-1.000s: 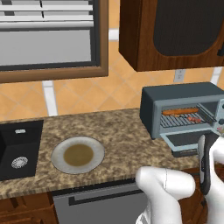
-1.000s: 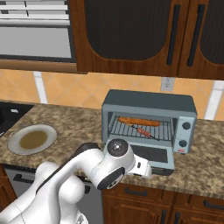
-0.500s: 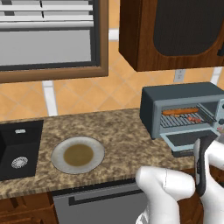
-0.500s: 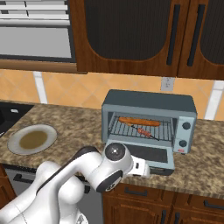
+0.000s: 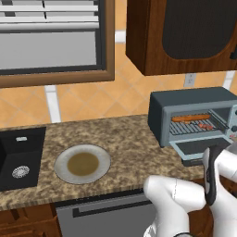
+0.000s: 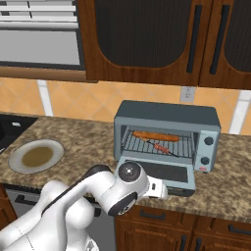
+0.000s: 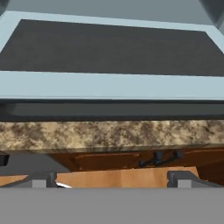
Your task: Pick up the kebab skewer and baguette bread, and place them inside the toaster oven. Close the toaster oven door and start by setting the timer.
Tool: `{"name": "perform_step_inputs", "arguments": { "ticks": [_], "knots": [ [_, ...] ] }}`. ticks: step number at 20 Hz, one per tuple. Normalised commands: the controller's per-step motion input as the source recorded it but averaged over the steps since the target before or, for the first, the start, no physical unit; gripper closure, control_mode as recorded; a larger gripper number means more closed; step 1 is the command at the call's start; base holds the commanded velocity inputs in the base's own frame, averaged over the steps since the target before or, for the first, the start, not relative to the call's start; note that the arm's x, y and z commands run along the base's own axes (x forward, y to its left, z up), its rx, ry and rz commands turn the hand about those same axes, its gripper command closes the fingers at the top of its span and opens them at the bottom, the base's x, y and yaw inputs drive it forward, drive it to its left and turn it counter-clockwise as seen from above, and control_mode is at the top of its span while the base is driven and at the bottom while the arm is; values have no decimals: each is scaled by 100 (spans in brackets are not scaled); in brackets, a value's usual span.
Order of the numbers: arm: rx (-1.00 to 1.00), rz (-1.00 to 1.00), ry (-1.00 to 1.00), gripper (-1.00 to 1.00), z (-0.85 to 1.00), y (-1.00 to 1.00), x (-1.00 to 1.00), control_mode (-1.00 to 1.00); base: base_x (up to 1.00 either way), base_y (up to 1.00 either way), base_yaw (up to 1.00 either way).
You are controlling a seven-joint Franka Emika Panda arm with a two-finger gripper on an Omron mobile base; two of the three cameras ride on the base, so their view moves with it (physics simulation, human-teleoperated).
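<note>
Base cams flanking; hand cam above toaster oven door [image 7: 112, 85]

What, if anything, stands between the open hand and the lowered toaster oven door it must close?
Nothing visible does. In the hand view the toaster oven door lies flat just beyond the open hand, its dark handle and the counter edge facing the fingertips.

I am showing glossy white rounded arm shells [image 6: 73, 201] with bulbous links; a round dark grey joint cap [image 6: 128, 172] with a pale centre is sitting on one link, and a dark band [image 5: 210, 178] is running along another
</note>
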Motion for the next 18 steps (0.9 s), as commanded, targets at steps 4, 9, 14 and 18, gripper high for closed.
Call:
{"name": "perform_step_inputs", "arguments": {
  "ticks": [4,9,14,18],
  "knots": [
    [0,0,0,-100,-10,0,18,-100,0,0,0],
    [0,0,0,-100,-12,0,7,-100,0,0,0],
    [0,0,0,-100,-6,0,19,-100,0,0,0],
    [0,0,0,-100,-12,2,19,-100,0,0,0]
  ]
}}
